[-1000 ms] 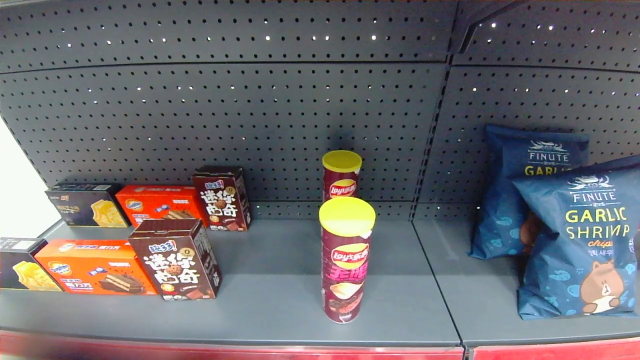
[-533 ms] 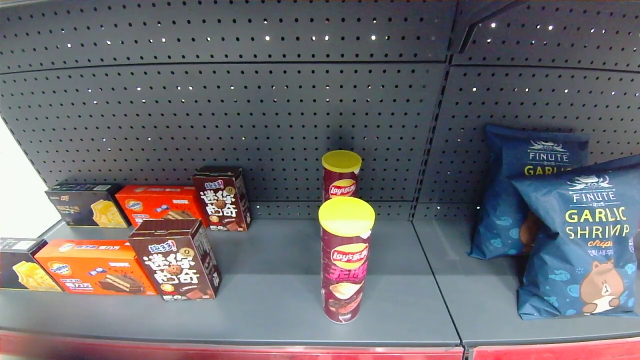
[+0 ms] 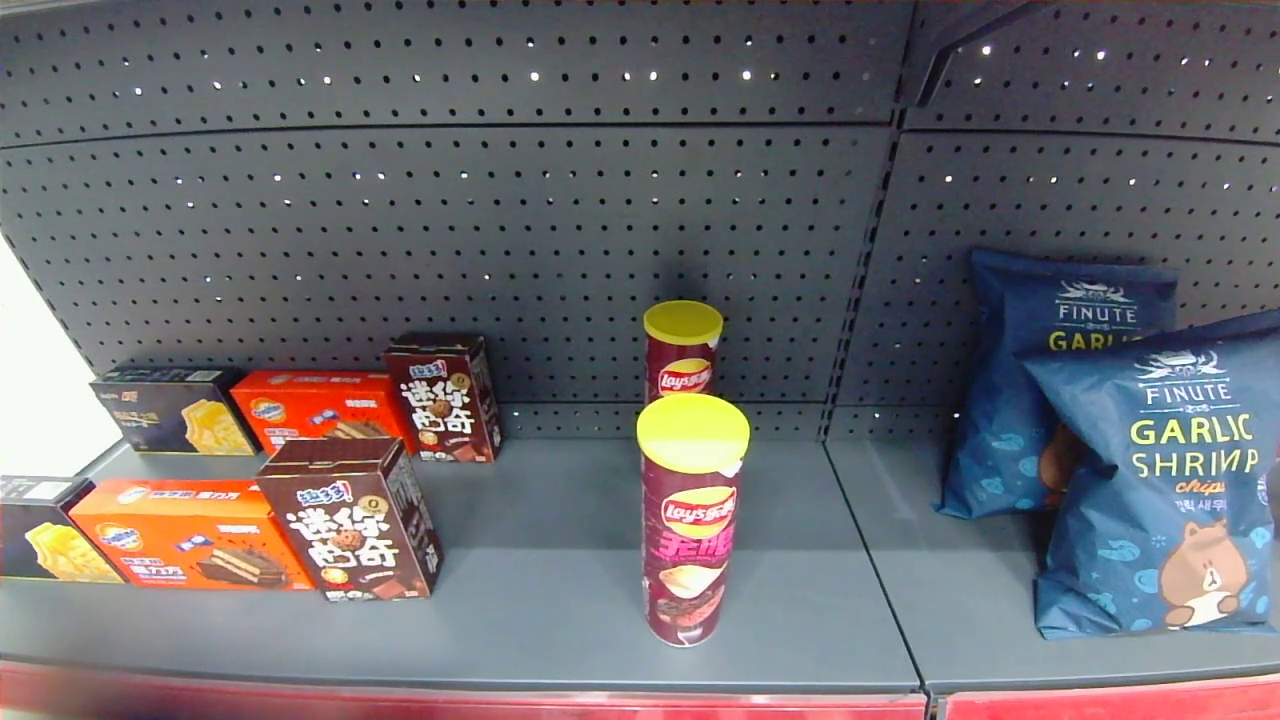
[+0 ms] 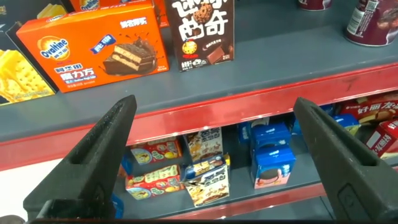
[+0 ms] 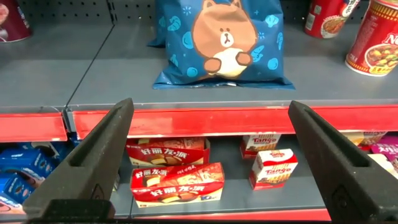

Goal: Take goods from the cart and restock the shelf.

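No change on dark grey metal shelf (image 3: 540,620); maroon yellow-lidded crisp tube (image 3: 692,520) stands as before. Wide open, empty: left gripper (image 4: 214,102) and right gripper (image 5: 210,104); next item likely unfetched

End effector (image 4: 214,106), jaws spread wide, faces the shelf (image 4: 261,65); orange wafer box (image 4: 93,46) and brown biscuit box (image 4: 202,28) stand beyond.

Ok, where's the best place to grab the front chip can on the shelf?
Probably grip the front chip can at mid-body, coming from the front: it stands upright and round, with bare shelf either side and another can behind.
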You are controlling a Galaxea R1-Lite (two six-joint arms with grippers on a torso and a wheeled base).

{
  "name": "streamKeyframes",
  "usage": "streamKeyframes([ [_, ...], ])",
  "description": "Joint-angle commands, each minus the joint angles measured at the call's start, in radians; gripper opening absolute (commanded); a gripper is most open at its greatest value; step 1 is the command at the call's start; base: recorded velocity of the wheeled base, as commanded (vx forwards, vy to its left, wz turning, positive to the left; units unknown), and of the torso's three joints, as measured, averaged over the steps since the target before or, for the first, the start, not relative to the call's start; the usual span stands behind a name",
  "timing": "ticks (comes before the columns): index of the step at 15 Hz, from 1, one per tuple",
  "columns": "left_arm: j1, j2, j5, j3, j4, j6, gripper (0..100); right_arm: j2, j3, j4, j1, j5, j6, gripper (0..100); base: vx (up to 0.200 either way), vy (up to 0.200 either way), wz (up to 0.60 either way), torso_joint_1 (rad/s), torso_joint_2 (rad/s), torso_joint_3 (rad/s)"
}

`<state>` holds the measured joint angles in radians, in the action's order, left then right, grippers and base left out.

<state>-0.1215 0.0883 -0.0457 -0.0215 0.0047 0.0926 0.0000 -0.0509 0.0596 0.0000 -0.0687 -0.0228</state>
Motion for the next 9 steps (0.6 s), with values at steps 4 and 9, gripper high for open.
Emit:
streamKeyframes([
  [4,0.0,0.002,-0.005,-0.002,0.001,0.003,100,0.002,0.0,0.0,0.0,0.001,0.006,100,0.0,0.0,0.0,0.0,0.0,0.0],
  [9,0.0,0.002,-0.005,-0.002,0.001,0.006,100,0.002,0.0,0.0,0.0,0.004,0.003,100,0.0,0.0,0.0,0.0,0.0,0.0],
])
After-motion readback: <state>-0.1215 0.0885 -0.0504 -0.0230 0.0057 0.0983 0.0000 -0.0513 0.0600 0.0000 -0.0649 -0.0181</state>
